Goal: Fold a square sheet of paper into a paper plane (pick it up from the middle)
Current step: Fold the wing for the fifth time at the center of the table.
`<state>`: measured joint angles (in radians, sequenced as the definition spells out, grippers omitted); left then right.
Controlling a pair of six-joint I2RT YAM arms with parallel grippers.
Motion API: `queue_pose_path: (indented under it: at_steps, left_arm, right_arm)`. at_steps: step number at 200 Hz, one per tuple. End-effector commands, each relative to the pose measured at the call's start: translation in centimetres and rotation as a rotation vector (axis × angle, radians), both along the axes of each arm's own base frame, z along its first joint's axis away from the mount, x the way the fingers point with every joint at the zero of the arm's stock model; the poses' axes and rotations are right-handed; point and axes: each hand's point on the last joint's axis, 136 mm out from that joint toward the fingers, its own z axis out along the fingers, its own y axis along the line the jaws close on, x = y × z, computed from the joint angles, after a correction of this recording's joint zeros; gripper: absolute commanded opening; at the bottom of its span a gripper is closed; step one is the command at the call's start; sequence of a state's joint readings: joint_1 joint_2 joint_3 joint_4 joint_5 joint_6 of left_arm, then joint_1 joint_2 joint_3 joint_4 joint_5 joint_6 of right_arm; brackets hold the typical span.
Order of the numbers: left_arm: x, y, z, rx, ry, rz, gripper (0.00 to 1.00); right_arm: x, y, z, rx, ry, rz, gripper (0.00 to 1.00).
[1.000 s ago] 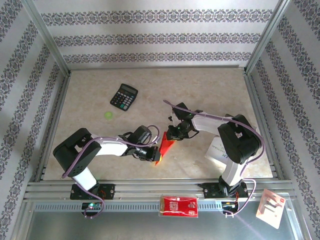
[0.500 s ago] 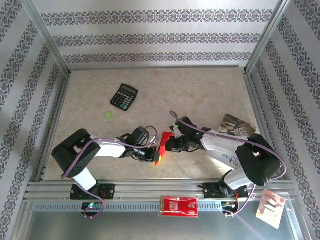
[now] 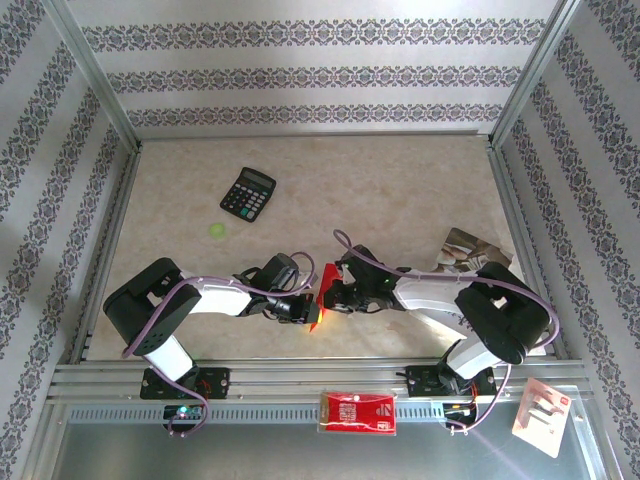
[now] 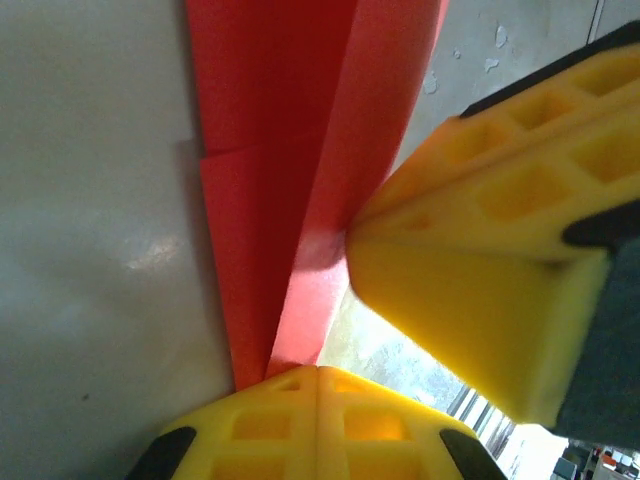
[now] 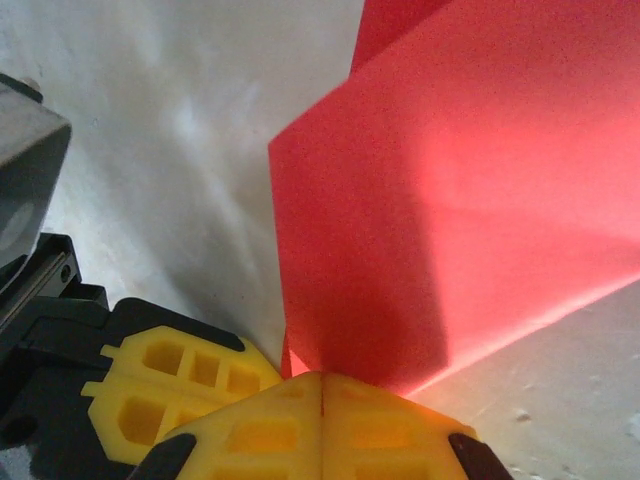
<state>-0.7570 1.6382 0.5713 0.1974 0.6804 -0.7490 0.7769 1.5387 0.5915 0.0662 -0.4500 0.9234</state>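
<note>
Standing edgewise near the desk [image 3: 400,190] front, the red sheet [image 3: 320,296] is gripped from both sides in the top view. Left wrist: left jaws are clamped on its crease, running straight ahead. Right wrist: right jaws are closed on its edge.

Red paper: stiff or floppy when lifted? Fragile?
The red paper is thin, so likely floppy, though its folds probably stiffen it. Probably light: left gripper and right gripper hold it by edge pinches. Opposed pulls might tear it.
</note>
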Motion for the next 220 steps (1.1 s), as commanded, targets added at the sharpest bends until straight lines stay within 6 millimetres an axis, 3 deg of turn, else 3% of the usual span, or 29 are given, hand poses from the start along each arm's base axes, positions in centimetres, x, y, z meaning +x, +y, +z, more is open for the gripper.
queue_pose_path:
  at_steps: [1,73,220]
  left_arm:
    - [-2.1,3.6,-3.7,0.174,0.094,0.031,0.00]
    - [-2.3,3.9,-3.9,0.185,0.101,0.032,0.00]
    - [-3.8,5.5,-5.3,0.249,0.129,0.000,0.00]
  right_arm:
    - [-0.4,0.4,-0.7,0.006,0.015,-0.015,0.07]
    - [-0.6,0.3,-2.0,-0.020,0.028,-0.018,0.06]
    - [5.5,-3.6,-2.6,-0.053,0.014,-0.110,0.06]
